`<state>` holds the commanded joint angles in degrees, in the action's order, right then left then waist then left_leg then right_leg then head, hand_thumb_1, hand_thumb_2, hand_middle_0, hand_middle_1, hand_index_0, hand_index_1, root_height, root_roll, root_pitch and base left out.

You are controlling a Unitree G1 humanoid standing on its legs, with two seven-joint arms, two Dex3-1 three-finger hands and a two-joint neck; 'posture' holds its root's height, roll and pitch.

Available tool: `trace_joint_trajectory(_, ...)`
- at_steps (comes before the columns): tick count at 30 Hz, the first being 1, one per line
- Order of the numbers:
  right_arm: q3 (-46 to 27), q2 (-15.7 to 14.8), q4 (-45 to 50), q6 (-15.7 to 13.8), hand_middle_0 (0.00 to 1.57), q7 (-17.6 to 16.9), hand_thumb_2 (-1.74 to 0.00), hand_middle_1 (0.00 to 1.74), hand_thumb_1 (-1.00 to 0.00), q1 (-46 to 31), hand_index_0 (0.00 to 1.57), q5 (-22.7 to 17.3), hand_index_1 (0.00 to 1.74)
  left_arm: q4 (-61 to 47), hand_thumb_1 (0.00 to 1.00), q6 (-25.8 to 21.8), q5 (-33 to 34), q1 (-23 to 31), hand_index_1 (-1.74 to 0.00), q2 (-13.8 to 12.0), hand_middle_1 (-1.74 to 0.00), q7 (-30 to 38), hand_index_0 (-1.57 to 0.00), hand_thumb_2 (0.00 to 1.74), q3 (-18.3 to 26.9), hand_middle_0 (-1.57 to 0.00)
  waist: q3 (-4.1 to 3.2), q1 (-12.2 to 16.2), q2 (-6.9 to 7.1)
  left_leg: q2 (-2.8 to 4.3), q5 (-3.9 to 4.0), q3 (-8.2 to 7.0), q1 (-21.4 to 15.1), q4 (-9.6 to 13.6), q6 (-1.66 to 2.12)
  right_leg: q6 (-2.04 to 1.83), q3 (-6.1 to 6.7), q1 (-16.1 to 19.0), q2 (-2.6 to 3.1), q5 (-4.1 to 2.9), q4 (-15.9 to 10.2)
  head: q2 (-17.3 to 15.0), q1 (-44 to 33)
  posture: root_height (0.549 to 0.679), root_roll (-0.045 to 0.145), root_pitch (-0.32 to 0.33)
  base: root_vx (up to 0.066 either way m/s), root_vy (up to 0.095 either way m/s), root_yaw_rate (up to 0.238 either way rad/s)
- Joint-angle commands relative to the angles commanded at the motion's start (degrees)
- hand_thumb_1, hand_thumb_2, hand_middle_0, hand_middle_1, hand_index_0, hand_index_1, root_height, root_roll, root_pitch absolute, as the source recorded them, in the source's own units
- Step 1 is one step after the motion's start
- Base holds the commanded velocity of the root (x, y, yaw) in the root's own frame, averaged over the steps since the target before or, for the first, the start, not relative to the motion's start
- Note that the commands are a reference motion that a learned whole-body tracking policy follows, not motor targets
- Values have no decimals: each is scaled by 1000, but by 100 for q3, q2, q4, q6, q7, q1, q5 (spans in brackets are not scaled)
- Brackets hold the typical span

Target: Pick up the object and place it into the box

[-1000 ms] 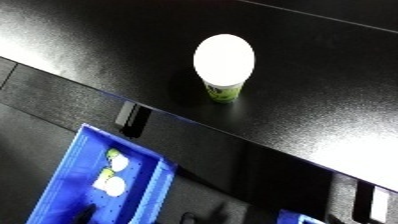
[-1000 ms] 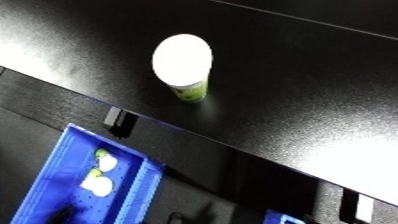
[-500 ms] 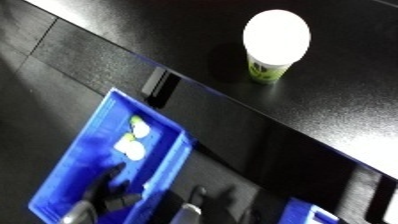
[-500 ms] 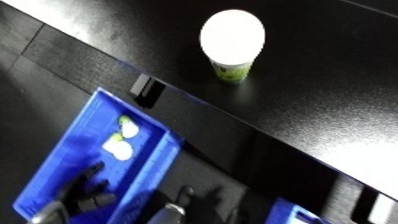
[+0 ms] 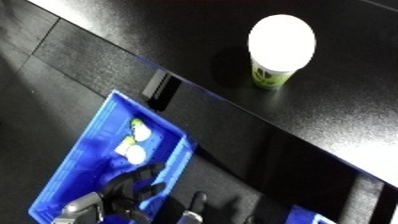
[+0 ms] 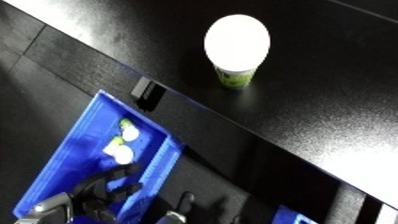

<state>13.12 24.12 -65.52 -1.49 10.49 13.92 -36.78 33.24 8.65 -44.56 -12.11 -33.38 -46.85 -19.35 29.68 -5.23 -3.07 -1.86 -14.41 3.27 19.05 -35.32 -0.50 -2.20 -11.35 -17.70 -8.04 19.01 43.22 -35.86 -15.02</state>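
The left hand [image 5: 133, 187] is black, with dark fingers; a silver-grey metal forearm part [image 5: 78, 207] adjoins it at 7 o'clock.

The black table [image 5: 178, 30] is dark and shiny. Only one cup [image 5: 278, 47] with a white lid stands upright on it.

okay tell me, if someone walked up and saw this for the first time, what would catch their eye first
Probably the cup with the bright white lid, standing upright and alone on the black table. Next, the blue bin at lower left, below the table edge, with small pale objects inside and the left hand over it.
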Motion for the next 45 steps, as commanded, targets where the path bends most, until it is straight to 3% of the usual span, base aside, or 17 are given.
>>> trace_joint_trajectory(2,26,44,15,0,0,5,0,0,0,-22,0,-55,0,-675,0,429,-338,-66,0,-223,0,-341,0,0,-123,0,10,-12,-16,-13,-13,12,13,-10,-2,-22,-13,-7,-22,-25,-10,58,161,643,36,-49,-14,-2,61)
trace_joint_trajectory(3,54,74,24,-2,0,1,0,0,0,-42,0,-138,0,-1465,0,911,-790,-145,0,-431,0,-611,0,0,-192,0,11,-33,-26,-31,-33,34,35,-33,-8,-37,-31,-19,-45,-45,-10,103,323,643,36,-47,-7,-18,86)
trace_joint_trajectory(4,54,74,24,-2,0,1,0,0,0,-42,0,-138,0,-1465,0,911,-790,-145,0,-431,0,-611,0,0,-192,0,11,-33,-26,-31,-33,34,35,-33,-8,-37,-31,-19,-45,-45,-10,103,323,643,36,-47,-7,-18,86)
trace_joint_trajectory(5,66,90,7,2,0,0,0,0,0,-48,0,-230,0,-2190,0,1281,-1262,-246,0,-580,0,-867,0,0,-228,0,11,-61,-33,-49,-57,62,57,-63,-14,-45,-53,-26,-71,-59,-2,115,482,643,35,-47,1,-32,99)
trace_joint_trajectory(10,61,72,-102,3,0,25,0,0,0,-36,0,-362,0,-3244,0,1605,-2136,-469,0,-672,0,-1093,0,0,-197,0,11,-115,-22,-77,-87,114,72,-95,-15,-42,-94,-13,-103,-75,-1,158,645,643,34,-48,9,-42,86)
trace_joint_trajectory(12,49,6,-166,0,0,47,0,0,0,-68,0,-419,0,-3759,0,1509,-2784,-593,0,-525,0,-795,0,0,-31,0,2,-154,14,-94,-89,143,61,-78,-10,-32,-117,-6,-109,-76,3,168,738,643,33,-48,22,-43,50)
trace_joint_trajectory(13,49,6,-166,0,0,47,0,0,0,-68,0,-419,0,-3759,0,1509,-2784,-593,0,-525,0,-795,0,0,-31,0,2,-154,14,-94,-89,143,61,-78,-10,-32,-117,-6,-109,-76,3,168,738,643,33,-48,22,-44,42)
trace_joint_trajectory(14,42,-50,-205,-16,0,74,0,0,0,-111,0,-448,0,-4015,0,1261,-3367,-660,0,-365,0,-364,0,0,156,0,-12,-177,43,-106,-84,160,59,-57,-9,-26,-127,-18,-107,-75,7,120,794,643,32,-47,13,-43,33)
trace_joint_trajectory(17,4,-165,-273,-66,0,134,0,0,0,-190,0,-440,0,-4197,0,850,-4153,-783,0,-65,0,284,0,0,517,0,-40,-213,100,-115,-67,187,55,-16,4,-14,-141,-38,-100,-65,20,54,838,642,31,-45,14,-43,9)
trace_joint_trajectory(20,-52,-283,-317,-106,0,190,0,0,0,-239,0,-413,0,-4256,0,525,-4371,-907,0,289,0,699,0,0,873,0,-54,-230,160,-108,-53,210,48,0,23,0,-156,-53,-92,-50,52,45,879,642,30,-45,18,-39,-10)
trace_joint_trajectory(24,-90,-364,-318,-120,0,244,0,0,0,-263,0,-345,0,-4296,0,105,-4184,-1031,0,636,0,1205,0,0,1237,0,-66,-209,211,-85,-35,208,25,31,43,16,-163,-68,-77,-28,85,-3,823,641,29,-45,16,-14,-53)
trace_joint_trajectory(29,-96,-409,-267,-123,0,273,0,0,0,-313,0,-272,0,-4198,0,-764,-3485,-1178,0,818,0,2246,0,0,1609,0,-81,-160,252,-37,-2,185,-18,76,72,26,-149,-63,-61,-11,104,-51,856,640,29,-46,16,1,-74)
trace_joint_trajectory(31,-104,-408,-270,-129,0,288,0,0,0,-322,0,-257,0,-4165,0,-912,-3328,-1207,0,818,0,2462,0,0,1687,0,-85,-151,255,-31,4,180,-22,83,77,27,-145,-67,-59,-7,109,-54,881,640,29,-46,8,9,-71)
trace_joint_trajectory(32,-114,-401,-272,-138,0,320,0,0,0,-337,0,-224,0,-4108,0,-1170,-2877,-1263,0,784,0,2935,0,0,1836,0,-86,-133,260,-20,14,165,-25,96,86,30,-137,-79,-54,1,122,-65,904,640,29,-45,3,15,-73)
trace_joint_trajectory(36,-102,-379,-264,-115,0,396,0,0,0,-332,0,-253,0,-4081,0,-1444,-1948,-1394,0,680,0,3691,0,0,1962,0,-76,-88,258,-15,30,133,-20,108,88,32,-112,-124,-49,19,171,-48,932,640,29,-44,-1,19,-56)
trace_joint_trajectory(45,19,-338,-247,-20,0,527,0,0,0,-170,0,-461,0,-3788,0,-1409,-350,-1955,0,389,0,4670,0,0,1597,0,-70,70,267,26,25,23,27,67,68,15,-17,-235,-16,9,232,-1,836,639,28,-41,5,10,-74)
